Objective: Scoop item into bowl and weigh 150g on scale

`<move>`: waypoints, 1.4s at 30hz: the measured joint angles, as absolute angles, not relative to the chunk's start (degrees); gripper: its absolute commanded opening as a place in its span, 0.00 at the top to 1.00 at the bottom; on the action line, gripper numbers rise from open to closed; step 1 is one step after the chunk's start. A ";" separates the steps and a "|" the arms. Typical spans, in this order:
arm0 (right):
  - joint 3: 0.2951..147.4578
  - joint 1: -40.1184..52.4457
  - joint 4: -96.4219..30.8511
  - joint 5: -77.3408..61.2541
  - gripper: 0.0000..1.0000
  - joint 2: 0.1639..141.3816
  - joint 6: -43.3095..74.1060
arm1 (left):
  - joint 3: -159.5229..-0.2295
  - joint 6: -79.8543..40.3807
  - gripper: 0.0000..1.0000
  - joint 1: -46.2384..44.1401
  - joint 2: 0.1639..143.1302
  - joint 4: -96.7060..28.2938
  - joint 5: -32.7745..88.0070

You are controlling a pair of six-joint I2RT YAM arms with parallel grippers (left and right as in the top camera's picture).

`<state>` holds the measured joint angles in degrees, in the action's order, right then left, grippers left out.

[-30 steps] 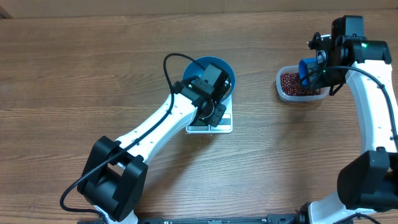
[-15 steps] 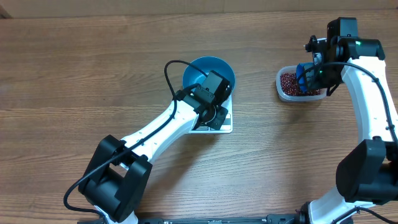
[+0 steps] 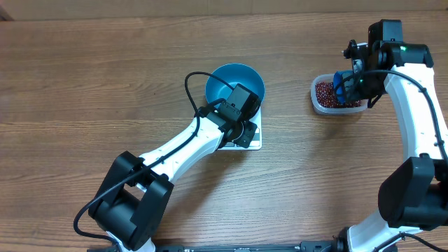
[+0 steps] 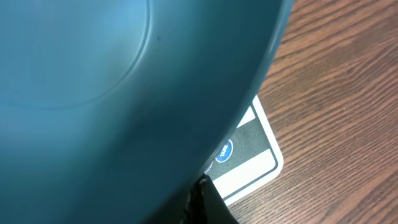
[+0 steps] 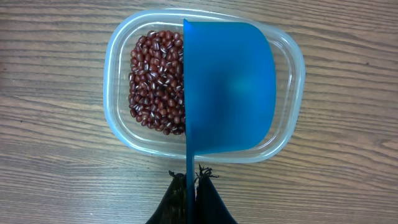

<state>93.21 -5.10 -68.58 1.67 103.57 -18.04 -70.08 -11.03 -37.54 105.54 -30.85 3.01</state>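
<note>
The blue bowl (image 3: 231, 80) stands on the white scale (image 3: 241, 144), and no beans show inside it. My left gripper (image 3: 240, 106) is shut on the bowl's near rim. In the left wrist view the bowl (image 4: 124, 87) fills the frame, the left gripper (image 4: 200, 188) sits at its edge, and a corner of the scale (image 4: 252, 163) shows beneath. The red-brown beans (image 5: 155, 81) lie in a clear tub (image 5: 115, 112). My right gripper (image 5: 187, 176) is shut on the handle of a blue scoop (image 5: 230, 87), which hangs above the tub's right half with no beans on it.
The clear tub (image 3: 318, 103) sits at the far right of the wooden table, with the blue scoop (image 3: 341, 85) and right gripper (image 3: 348, 84) over it. A black cable (image 3: 190, 87) loops beside the bowl's left side.
My left wrist has moved down a little, still partly covering the bowl. The right gripper has turned the scoop edge-on and shifted slightly over the tub.
</note>
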 measured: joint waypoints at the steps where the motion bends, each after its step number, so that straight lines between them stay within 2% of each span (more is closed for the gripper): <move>1: 93.21 -5.10 -68.53 1.67 0.96 103.57 -18.00 | -70.08 -11.03 0.96 -37.54 105.54 -30.83 2.74; 42: 93.21 -5.10 -68.86 1.69 0.96 103.57 -18.04 | -69.89 -11.05 0.96 -37.91 109.60 -28.14 -0.73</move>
<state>93.21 -5.10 -68.86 1.69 103.57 -18.04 -69.89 -11.05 -37.91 109.60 -28.14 -0.73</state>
